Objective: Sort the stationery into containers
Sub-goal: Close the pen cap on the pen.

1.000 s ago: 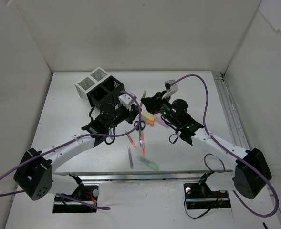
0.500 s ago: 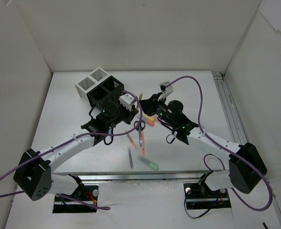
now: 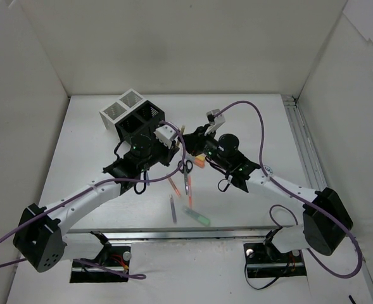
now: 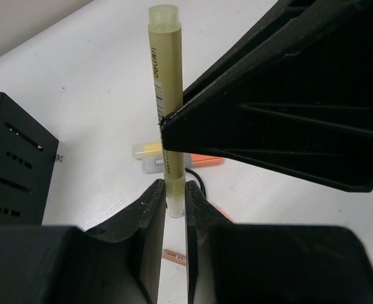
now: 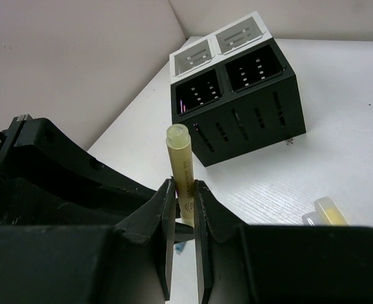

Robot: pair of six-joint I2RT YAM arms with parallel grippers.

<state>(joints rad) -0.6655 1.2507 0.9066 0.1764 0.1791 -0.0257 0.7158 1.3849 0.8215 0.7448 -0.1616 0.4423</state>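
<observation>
Left gripper [image 4: 175, 190] pinching the lower end of an upright yellow highlighter [image 4: 164, 76], right gripper [image 5: 184, 190] clamped on its middle, above the table [image 3: 256, 120], containers [image 3: 133, 118] at 10 o'clock, scissors [image 3: 186, 167] and green highlighter [image 3: 199, 219] at 6 o'clock.

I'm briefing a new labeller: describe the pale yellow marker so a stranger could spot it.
Find the joined black and white mesh cups. Just right of them, the left gripper and right gripper both pinch one pale yellow marker. It stands upright, the only stationery off the table.
</observation>
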